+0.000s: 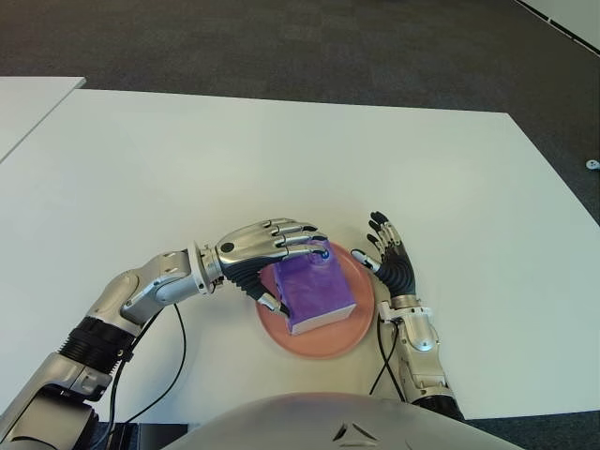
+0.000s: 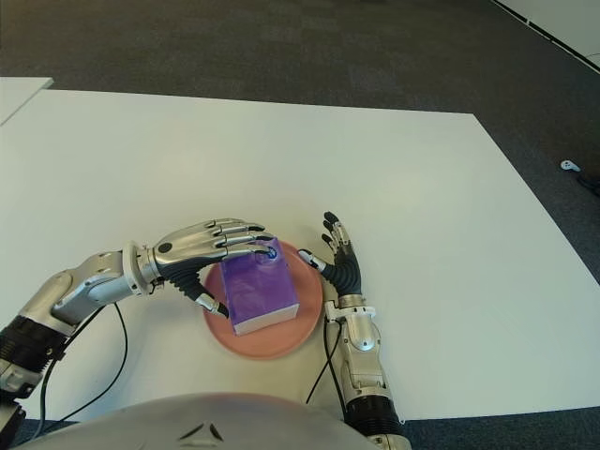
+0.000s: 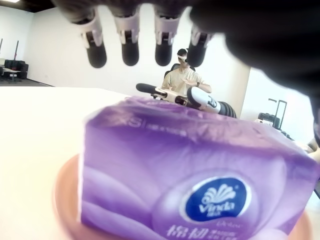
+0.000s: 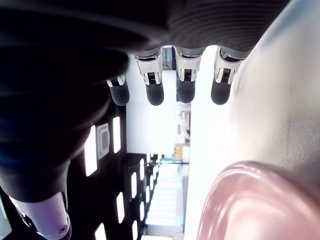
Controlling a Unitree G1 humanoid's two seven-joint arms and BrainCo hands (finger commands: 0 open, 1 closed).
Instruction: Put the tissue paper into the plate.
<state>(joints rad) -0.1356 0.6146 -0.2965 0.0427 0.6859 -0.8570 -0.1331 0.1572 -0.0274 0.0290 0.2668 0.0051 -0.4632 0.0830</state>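
Glossy purple tissue pack point(image 1: 317, 289) lies in round pink plate point(image 1: 323, 345); left hand point(image 1: 267, 251) spread above it, empty.

white table point(image 1: 187, 159) fills most of both eye views, bare apart from what sits near its front edge. second white table's corner point(image 1: 28, 103) shows at far left, a narrow gap between the two. dark grey carpet point(image 1: 281, 42) beyond and along the right side. small pale object on the carpet at right edge point(image 1: 592, 165), too small to identify. left wrist view: seated person point(image 3: 182, 80) against a white wall, suitcase point(image 3: 277, 117) nearby.
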